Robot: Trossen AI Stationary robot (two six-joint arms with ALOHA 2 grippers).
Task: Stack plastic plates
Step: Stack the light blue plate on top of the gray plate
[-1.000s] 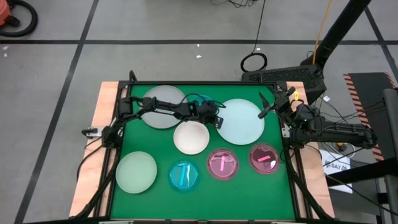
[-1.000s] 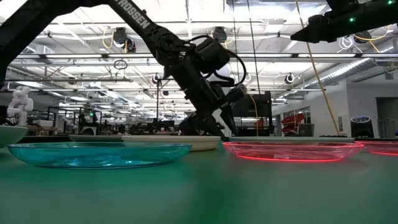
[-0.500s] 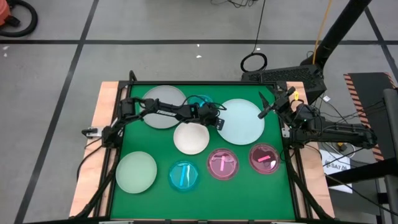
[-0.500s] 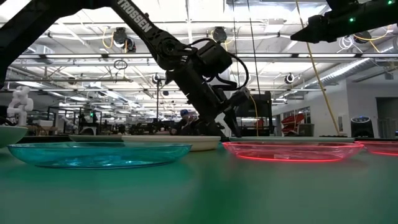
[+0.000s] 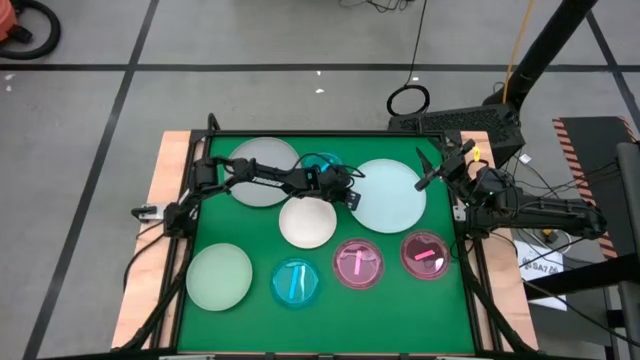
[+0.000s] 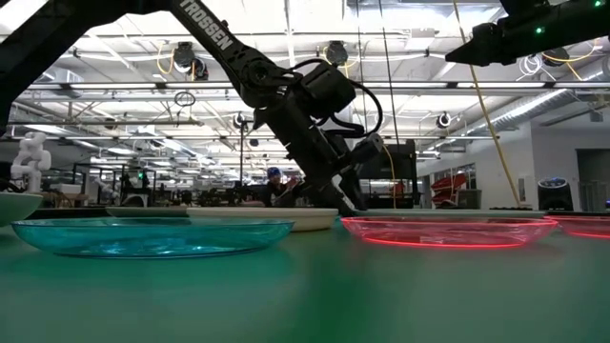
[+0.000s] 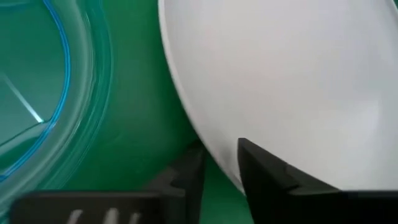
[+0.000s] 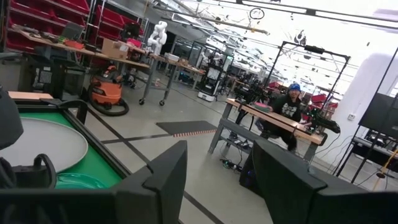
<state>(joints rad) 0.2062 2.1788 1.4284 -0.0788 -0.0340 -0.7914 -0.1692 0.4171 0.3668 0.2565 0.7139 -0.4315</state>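
**Left pincer astride the rim of the pale blue plate**

Your left pincer [image 5: 352, 197] sat low over the green counter [image 5: 255, 225], with one finger over the large pale blue matte plastic plate [image 5: 387, 195] and the other outside its rim, as your left wrist view showed. The jaws stood either side of that rim [image 7: 205, 149]; whether they had closed onto it, you could not tell.

Just behind the pincer lay the small translucent cyan plastic dish [image 5: 322, 161], and beyond it, under the arm, the large pale grey plate [image 5: 262, 160]. Right beside the pincer, on the near side, sat the white round plate [image 5: 307, 222]. Farther out in the near row lay the pale green plate [image 5: 219, 276], a second cyan dish [image 5: 296, 282] and two translucent pink dishes [image 5: 358, 264] [image 5: 426, 253].

Your right pincer [image 5: 434, 166] waited at the counter's right edge, raised, beside the pale blue plate, its fingers partly open and holding nothing.
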